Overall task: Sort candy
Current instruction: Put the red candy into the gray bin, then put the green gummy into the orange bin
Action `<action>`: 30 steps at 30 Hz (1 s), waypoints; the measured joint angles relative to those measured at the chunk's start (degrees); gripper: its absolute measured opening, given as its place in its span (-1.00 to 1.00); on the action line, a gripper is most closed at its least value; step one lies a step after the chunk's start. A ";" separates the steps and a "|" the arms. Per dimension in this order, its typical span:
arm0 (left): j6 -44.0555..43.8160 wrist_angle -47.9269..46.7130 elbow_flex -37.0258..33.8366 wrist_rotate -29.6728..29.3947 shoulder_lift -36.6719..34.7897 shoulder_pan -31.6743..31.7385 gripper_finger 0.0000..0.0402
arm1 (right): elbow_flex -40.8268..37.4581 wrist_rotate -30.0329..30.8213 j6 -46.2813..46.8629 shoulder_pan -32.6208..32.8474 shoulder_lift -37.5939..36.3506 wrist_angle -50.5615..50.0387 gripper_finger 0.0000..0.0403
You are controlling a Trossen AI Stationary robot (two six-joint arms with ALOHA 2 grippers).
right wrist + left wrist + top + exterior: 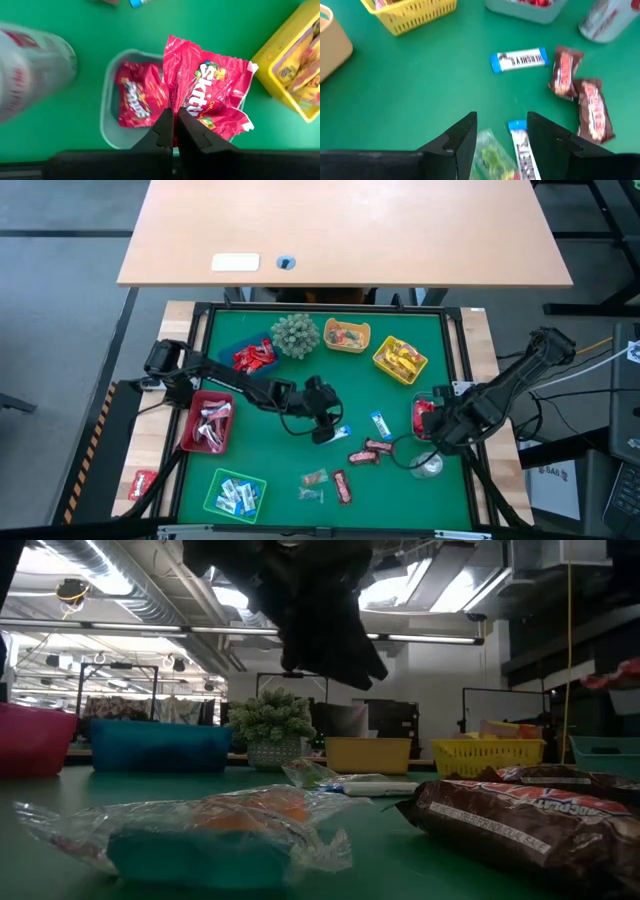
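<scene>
Loose candy lies on the green mat (280, 470): blue-white bars (381, 423), brown bars (365, 452) and clear-wrapped sweets (315, 477). My left gripper (502, 130) hovers open near the mat's middle. A blue-white bar (524, 152) and a clear-wrapped green sweet (492, 157) lie below the gap between its fingers. My right gripper (175, 117) is at the right, shut on a red Skittles packet (210, 90) over a grey tray (107, 100). That tray holds another red packet (137, 95). My right gripper pinches the red packet by a crumpled edge (184, 102) between its two fingers, which point down from above. The packet spreads out beyond the fingertips over the tray's right part. Whether it touches the tray, I cannot tell.
Trays ring the mat: blue (250, 355), tan (347, 335), yellow (400, 360), pink (208, 420) and green (235, 495), each with candy. A spiky plant ball (295, 335) stands at the back. A silver can (428, 465) sits near the right gripper.
</scene>
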 joint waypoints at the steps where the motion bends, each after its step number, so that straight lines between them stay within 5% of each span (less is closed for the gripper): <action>1: -0.14 -0.85 0.00 0.00 0.00 -0.16 -0.21 | -0.66 -0.11 0.04 0.00 0.02 0.01 -0.97; 8: -7.28 -9.75 -0.02 0.07 0.00 -1.00 -0.21 | -2.96 -0.93 0.01 0.00 0.43 0.51 -0.87; 20: -13.48 -17.20 -0.02 0.17 0.00 -1.24 -0.21 | -3.04 -0.79 -0.02 0.00 0.40 2.19 -0.16; 30: -13.48 -16.64 -0.02 -0.42 1.27 -1.37 -0.21 | -3.04 -0.81 -0.03 0.00 0.40 4.96 -0.06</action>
